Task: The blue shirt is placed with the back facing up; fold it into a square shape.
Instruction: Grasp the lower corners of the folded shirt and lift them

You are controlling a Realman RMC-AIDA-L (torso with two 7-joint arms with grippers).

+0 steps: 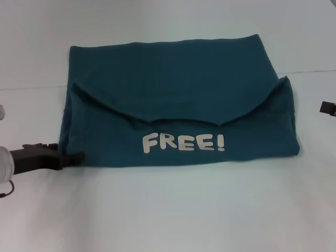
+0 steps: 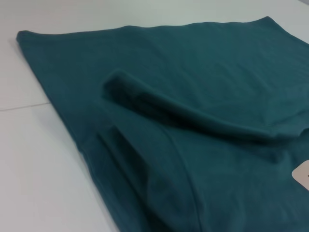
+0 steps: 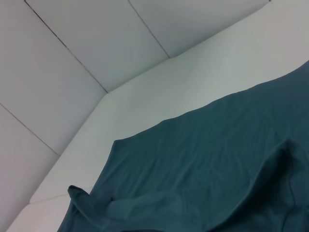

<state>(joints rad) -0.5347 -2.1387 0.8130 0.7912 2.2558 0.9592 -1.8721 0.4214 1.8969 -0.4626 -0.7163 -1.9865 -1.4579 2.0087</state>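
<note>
At the head view's left edge the left gripper (image 1: 73,157) reaches in low over the white bench (image 1: 173,210), its dark tip touching the near left corner of the blue shirt (image 1: 173,89); whether its fingers are apart or together cannot be told. The shirt lies flat in the middle of the bench, folded into a wide, roughly rectangular bundle. Its near part is turned over so the white "FREE!" print (image 1: 184,142) faces up, and above the print the folded edge runs in a shallow curve from side to side. The left wrist view shows the cloth (image 2: 193,72) close up, with a rolled fold crossing it. At the far right edge of the head view only a small dark piece of the right gripper (image 1: 328,107) shows, apart from the shirt's right side; its fingers cannot be made out.
</note>
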